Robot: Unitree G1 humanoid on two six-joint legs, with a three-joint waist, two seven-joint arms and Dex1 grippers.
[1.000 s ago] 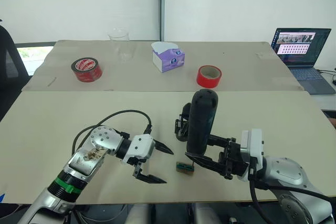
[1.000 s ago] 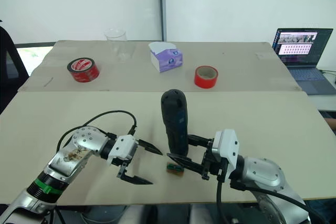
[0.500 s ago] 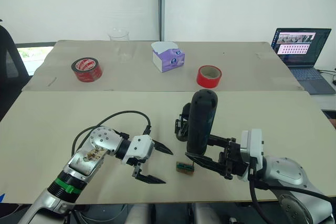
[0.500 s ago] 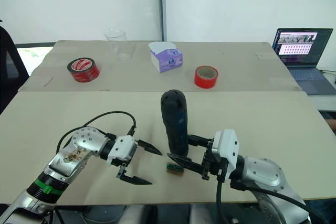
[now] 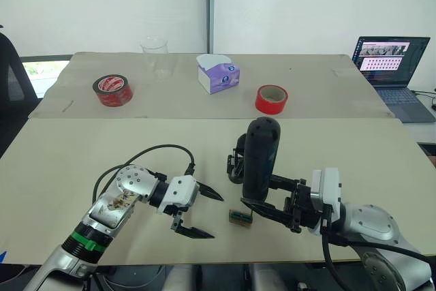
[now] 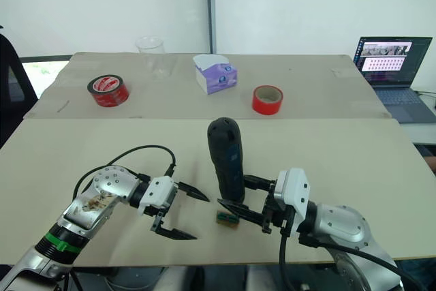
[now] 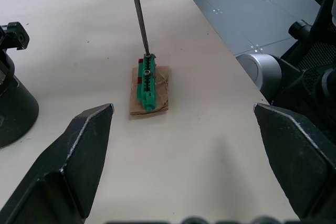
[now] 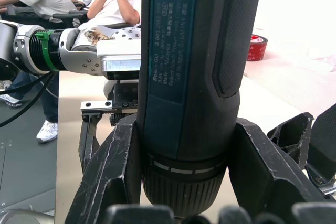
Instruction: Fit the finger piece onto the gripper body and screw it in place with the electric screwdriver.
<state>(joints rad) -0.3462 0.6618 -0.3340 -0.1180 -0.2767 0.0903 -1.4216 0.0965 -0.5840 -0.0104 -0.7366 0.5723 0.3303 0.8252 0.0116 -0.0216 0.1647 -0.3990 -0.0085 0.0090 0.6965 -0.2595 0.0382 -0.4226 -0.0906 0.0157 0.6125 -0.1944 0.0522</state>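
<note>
Right gripper [image 5: 269,204] clamps electric screwdriver [image 5: 259,157] upright: thick matte-black cylinder, rounded top, thin metal bit [image 7: 138,13] resting on green tray [image 7: 148,82]. We note gripper body [image 5: 236,161] just behind, at tray's 12 o'clock. Left gripper [image 5: 204,212], fingers spread, sits at tray's 9 o'clock.

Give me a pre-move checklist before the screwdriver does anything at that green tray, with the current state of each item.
1. Right gripper clamped on the electric screwdriver: ok, fingers hug the barrel.
2. Screwdriver upright: ok, it stands near vertical.
3. Bit on the green tray: ok, the tip meets the tray's far end.
4. Screw engaged on the bit: cannot tell.
5. Left gripper free: ok, open and empty, beside the tray without touching it.
6. Gripper body ready behind the screwdriver: cannot tell, mostly hidden; the finger piece cannot be made out.
</note>
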